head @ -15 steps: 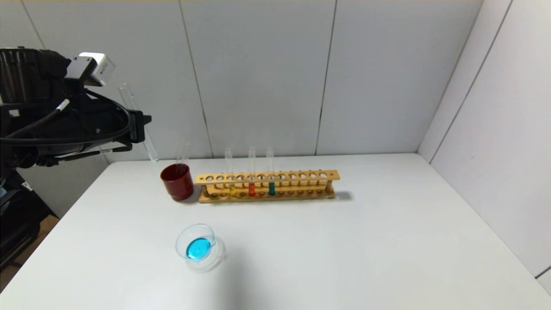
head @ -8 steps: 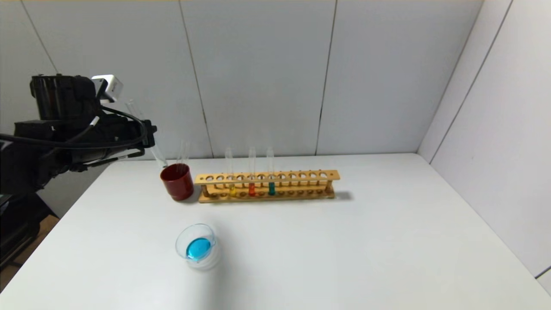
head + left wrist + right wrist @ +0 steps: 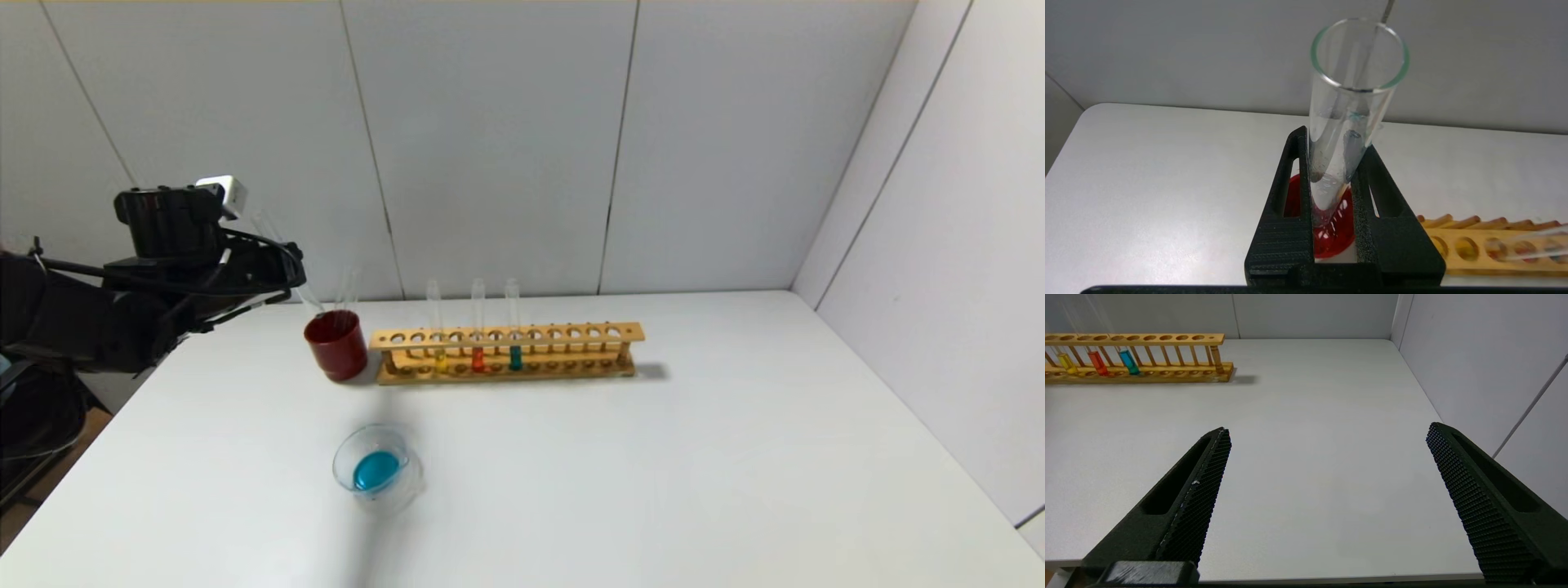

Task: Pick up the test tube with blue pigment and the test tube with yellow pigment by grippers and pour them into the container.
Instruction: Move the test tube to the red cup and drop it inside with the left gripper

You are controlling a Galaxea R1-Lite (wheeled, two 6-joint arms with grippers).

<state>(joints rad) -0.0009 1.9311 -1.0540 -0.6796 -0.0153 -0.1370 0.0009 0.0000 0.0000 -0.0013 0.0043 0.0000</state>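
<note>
My left gripper is shut on the test tube with blue pigment, now clear with only teal traces inside. It holds the tube tilted, its rounded bottom at the mouth of the dark-red cup. The tube shows faintly in the head view. The glass container stands at the front left and holds blue liquid. The test tube with yellow pigment stands in the wooden rack. My right gripper is open and empty over the table's right front edge.
An orange-red tube and a teal-green tube stand in the rack beside the yellow one. Another clear tube leans in the red cup. Grey walls close the table's back and right side.
My left gripper has moved down and to the right with the tube, bringing its bottom to the red cup's mouth. The blue liquid in the container has settled.
</note>
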